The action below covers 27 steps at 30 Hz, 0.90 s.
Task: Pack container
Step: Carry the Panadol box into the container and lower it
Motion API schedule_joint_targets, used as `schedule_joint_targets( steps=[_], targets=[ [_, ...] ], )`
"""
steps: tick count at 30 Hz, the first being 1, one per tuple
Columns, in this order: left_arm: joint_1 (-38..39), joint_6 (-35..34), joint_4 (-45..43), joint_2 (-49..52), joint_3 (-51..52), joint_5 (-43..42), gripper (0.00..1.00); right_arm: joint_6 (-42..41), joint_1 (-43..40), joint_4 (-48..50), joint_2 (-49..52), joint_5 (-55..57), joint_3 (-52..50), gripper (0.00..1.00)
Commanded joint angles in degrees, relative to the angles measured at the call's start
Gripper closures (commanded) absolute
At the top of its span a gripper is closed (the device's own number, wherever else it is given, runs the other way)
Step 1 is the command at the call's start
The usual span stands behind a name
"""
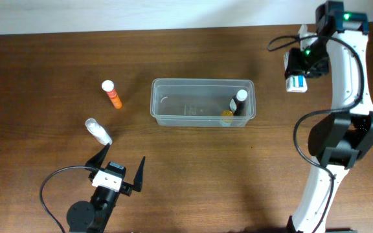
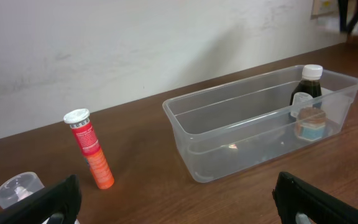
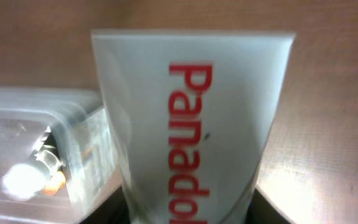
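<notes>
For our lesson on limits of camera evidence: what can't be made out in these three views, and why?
Right wrist: Panadol pack fills the middle of the frame; its name is cut by the bottom edge.
Right wrist: container contents are blurred.
Left wrist: clear bottle is partly hidden by the left gripper.
Overhead: dark bottle label is too small to read.

Right arm (image 1: 353, 65): white links, black joints, black cables, green LEDs. Left gripper (image 1: 125, 153): black fingers, white block.

L gripper (image 1: 124, 155) spread, R gripper (image 1: 296, 76) clamped — raised
</notes>
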State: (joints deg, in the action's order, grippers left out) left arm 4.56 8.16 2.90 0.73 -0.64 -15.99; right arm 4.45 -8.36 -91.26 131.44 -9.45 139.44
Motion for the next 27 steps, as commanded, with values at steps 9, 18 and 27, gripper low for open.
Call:
schedule_joint_targets(
  steps=[9, 18, 27],
  targets=[
    [0.3, 0.7, 0.4, -0.4, 0.1, 0.4, 0.01, -8.4, 13.7, -6.1, -11.1, -2.2, 6.8, 0.62],
    [0.3, 0.7, 0.4, -0.4, 0.1, 0.4, 0.01, -8.3, 29.9, -5.1, -19.3, -1.2, -10.5, 0.58],
    [0.3, 0.7, 0.4, -0.4, 0.1, 0.4, 0.01, -2.8, 35.0, 10.2, -17.6, 4.3, -23.3, 0.57]
  ],
)
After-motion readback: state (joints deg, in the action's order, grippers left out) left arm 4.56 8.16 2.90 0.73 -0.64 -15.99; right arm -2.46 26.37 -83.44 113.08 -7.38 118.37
